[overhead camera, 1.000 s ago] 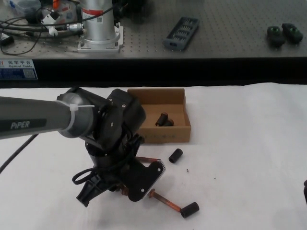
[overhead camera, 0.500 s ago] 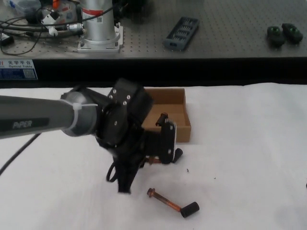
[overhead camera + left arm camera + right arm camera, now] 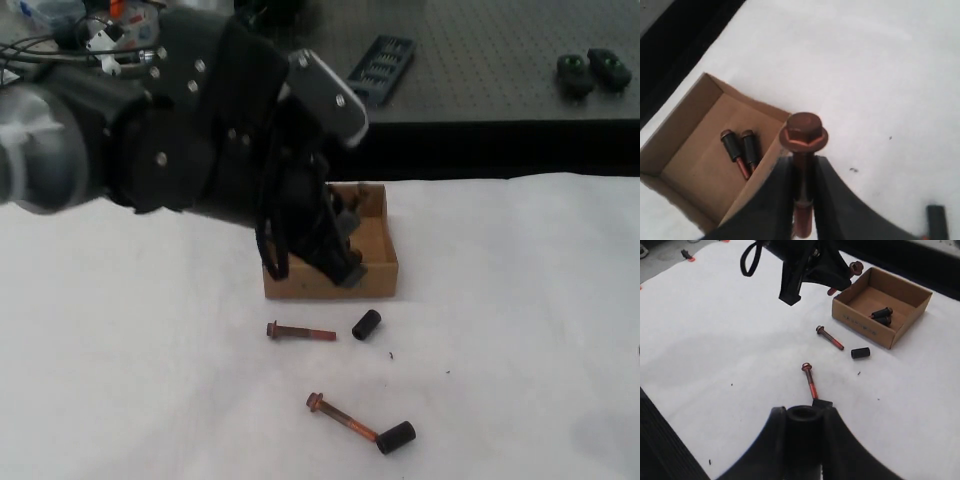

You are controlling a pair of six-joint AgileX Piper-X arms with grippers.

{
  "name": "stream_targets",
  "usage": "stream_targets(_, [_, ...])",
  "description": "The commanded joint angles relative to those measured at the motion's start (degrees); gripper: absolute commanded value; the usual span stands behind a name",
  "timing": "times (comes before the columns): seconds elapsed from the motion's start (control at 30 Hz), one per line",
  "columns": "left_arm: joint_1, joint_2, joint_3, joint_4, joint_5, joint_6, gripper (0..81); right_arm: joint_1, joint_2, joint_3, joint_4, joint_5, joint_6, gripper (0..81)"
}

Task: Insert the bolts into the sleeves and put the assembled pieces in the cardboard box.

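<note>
High view: the left arm (image 3: 180,120) hangs over the cardboard box (image 3: 330,287). Two loose bolts (image 3: 300,331) and two loose sleeves (image 3: 366,324) lie on the counter (image 3: 520,300).

Left wrist view: the left gripper (image 3: 803,162) has its fingers clamped on a held bolt (image 3: 803,134) above the box, which contains two assembled pieces (image 3: 746,145).

Right wrist view: the right gripper (image 3: 804,414) fingers clamp a held sleeve (image 3: 803,422).

Mating looks next, and it calls for lining the shank up with the bore.
</note>
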Motion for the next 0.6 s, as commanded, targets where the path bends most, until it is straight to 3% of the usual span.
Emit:
stream_targets(0.0, [0.07, -3.48, -0.18, -0.76, 1.9, -6.79, 0.6, -0.44, -0.75, 0.79, -3.63, 0.11, -0.19, 0.1])
stream_targets(0.17, [0.07, -9.51, 2.14, -1.04, 5.19, -10.37, 0.6, -0.28, -0.75, 5.82, -11.04, -0.79, -1.04, 0.1])
stream_targets(0.37, [0.07, -16.95, 7.8, -1.29, 6.93, -11.73, 0.6, -0.28, -0.34, 12.08, -25.8, -7.29, -0.83, 0.1])
stream_targets(0.57, [0.07, -23.8, 15.23, -10.19, 9.5, -21.18, 0.6, -0.28, 4.0, 16.84, -36.43, -12.73, -0.83, 0.1])
